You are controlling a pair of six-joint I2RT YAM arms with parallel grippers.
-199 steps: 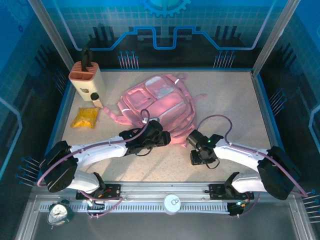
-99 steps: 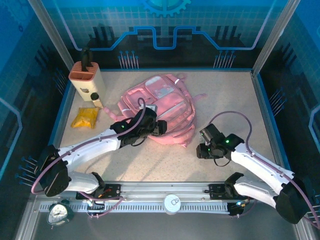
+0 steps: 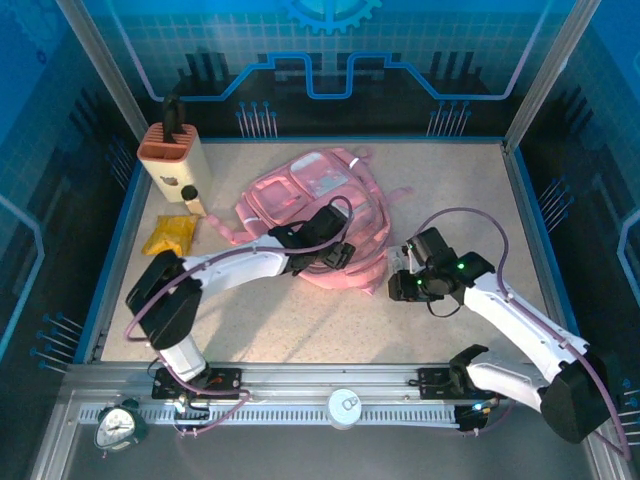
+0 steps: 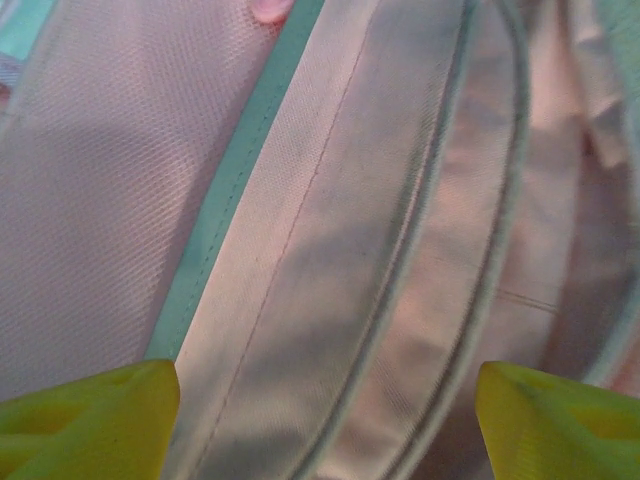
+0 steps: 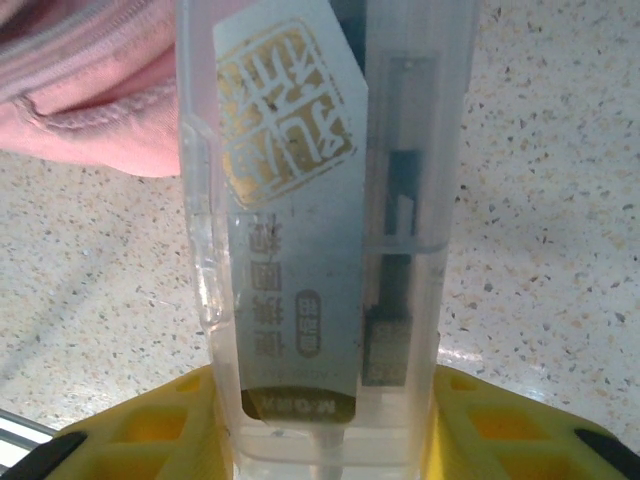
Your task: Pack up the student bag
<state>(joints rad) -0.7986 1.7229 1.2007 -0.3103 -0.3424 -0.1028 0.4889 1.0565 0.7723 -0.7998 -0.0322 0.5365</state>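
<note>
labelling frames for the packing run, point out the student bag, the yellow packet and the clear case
student bag (image 3: 305,192): top external view, on its front pocket panel
yellow packet (image 3: 170,236): top external view, middle of the packet
clear case (image 5: 300,250): right wrist view, on its labelled front face

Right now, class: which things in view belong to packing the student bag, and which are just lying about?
Job: student bag; clear plastic case gripped in the right tool; left tool open over the bag.
Lying about: knife block, yellow packet, small bottle, alarm clock.
</note>
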